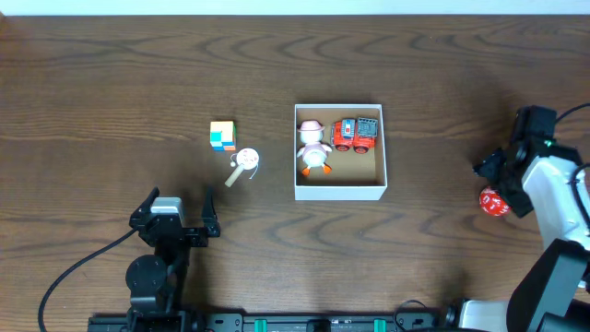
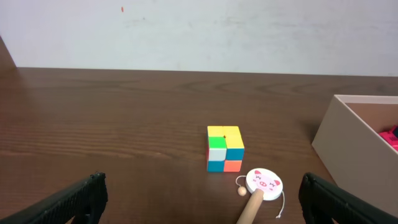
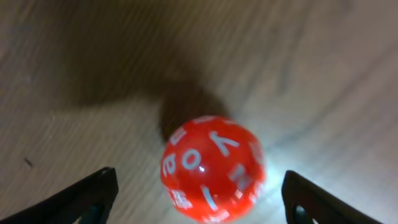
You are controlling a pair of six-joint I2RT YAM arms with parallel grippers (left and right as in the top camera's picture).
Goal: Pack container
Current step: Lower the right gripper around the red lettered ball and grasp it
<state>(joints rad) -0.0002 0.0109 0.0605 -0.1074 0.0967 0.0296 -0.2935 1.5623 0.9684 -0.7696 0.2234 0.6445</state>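
From overhead, you see the box (image 1: 339,192) near the middle of the bench (image 1: 111,83), a little toward the right edge, square to it and lidless. Two toys lie inside against its far wall: a white-and-pink doll (image 1: 314,148) on the left and a red truck (image 1: 356,135) on the right, just beside each other. Left of the box sits a coloured cube (image 1: 222,136), and a pig-faced drum (image 1: 245,162) lies just nearer the near edge, with its stick pointing toward the near left corner. Your left gripper (image 1: 177,205) hangs close to the near edge, left of centre, jaws spread wide and holding nothing. Your right gripper (image 1: 502,187) is by the right edge, above a red die (image 1: 493,203).

Through the left wrist camera, both fingers (image 2: 74,199) show at the lower corners, wide apart. The cube (image 2: 224,149) stands ahead between them, with the drum (image 2: 264,182) just in front of it and to its right, not touching. The pale side wall of the box (image 2: 348,143) fills the right margin, and a bit of red shows inside.

Through the right wrist camera, the die (image 3: 211,168) rests on the bench with white letters on its faces, slightly blurred. Both fingers (image 3: 87,196) stand clear of it on either side, so the jaws are apart and grip nothing.
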